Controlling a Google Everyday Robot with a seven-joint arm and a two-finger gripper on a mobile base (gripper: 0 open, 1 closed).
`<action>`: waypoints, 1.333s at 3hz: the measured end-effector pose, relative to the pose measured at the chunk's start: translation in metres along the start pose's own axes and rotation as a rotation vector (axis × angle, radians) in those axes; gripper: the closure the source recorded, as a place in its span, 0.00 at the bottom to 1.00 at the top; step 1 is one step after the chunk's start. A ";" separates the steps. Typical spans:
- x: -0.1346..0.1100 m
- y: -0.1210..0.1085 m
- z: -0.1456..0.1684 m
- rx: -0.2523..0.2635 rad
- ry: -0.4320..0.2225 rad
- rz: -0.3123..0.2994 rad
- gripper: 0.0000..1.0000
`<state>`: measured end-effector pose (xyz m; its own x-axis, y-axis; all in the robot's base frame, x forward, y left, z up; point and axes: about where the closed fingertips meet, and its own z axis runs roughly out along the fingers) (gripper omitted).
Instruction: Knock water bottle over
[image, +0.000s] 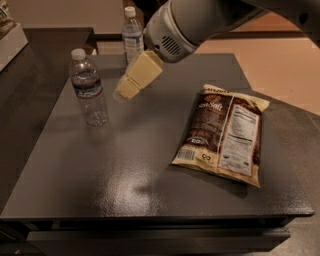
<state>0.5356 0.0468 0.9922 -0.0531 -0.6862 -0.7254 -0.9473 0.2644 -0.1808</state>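
The water bottle (88, 87), clear and ribbed with a white cap and a dark label band, stands upright on the left part of the dark table (125, 175). My gripper (126, 88), with pale yellow fingers, hangs just to the right of the bottle at its mid-height, a short gap away and not touching it. The grey arm comes in from the upper right.
A slimmer bottle (132, 34) with a pale label stands at the table's back edge, partly behind the arm. A brown chip bag (225, 132) lies flat on the right half. A white box edge (10, 40) shows at the far left.
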 end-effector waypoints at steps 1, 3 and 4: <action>-0.024 -0.002 0.029 0.015 -0.030 -0.008 0.00; -0.025 -0.013 0.082 0.027 0.001 0.022 0.00; -0.024 -0.011 0.099 0.005 -0.003 0.040 0.00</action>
<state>0.5788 0.1272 0.9454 -0.0898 -0.6734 -0.7338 -0.9430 0.2945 -0.1548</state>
